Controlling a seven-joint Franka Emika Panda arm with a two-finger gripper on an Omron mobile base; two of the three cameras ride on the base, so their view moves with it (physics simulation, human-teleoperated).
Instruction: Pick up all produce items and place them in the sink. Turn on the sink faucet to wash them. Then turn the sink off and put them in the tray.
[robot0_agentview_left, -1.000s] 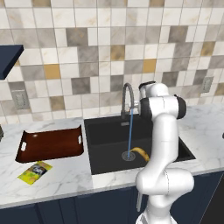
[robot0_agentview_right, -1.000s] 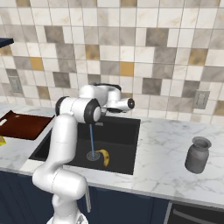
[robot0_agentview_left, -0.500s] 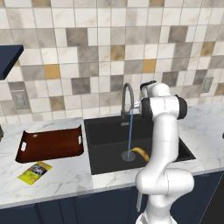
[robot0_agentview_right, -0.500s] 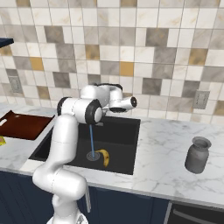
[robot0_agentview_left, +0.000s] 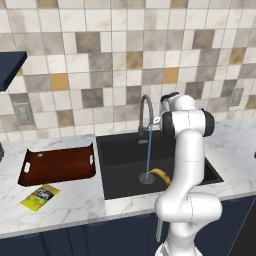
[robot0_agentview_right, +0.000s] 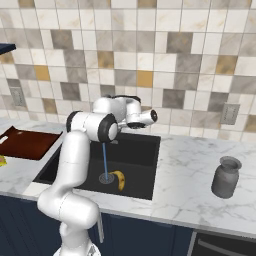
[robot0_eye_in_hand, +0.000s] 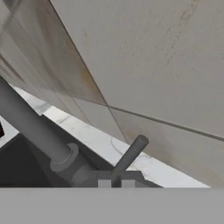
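A yellow-orange banana-like produce item lies on the floor of the black sink, right beside the round drain. The grey gooseneck sink faucet is running, and a thin blue stream falls onto the drain. My gripper is shut at the faucet's base behind the sink, with the small lever slanting up just ahead of its tips and the faucet stem to their left. The reddish-brown tray sits on the marble left of the sink.
A flat yellow-green packet lies in front of the tray near the counter's edge. A grey jar stands on the counter right of the sink. The tiled wall rises close behind the faucet.
Hardly anything differs: the hand stays at the faucet's base, the water keeps running and the produce item lies in the same place.
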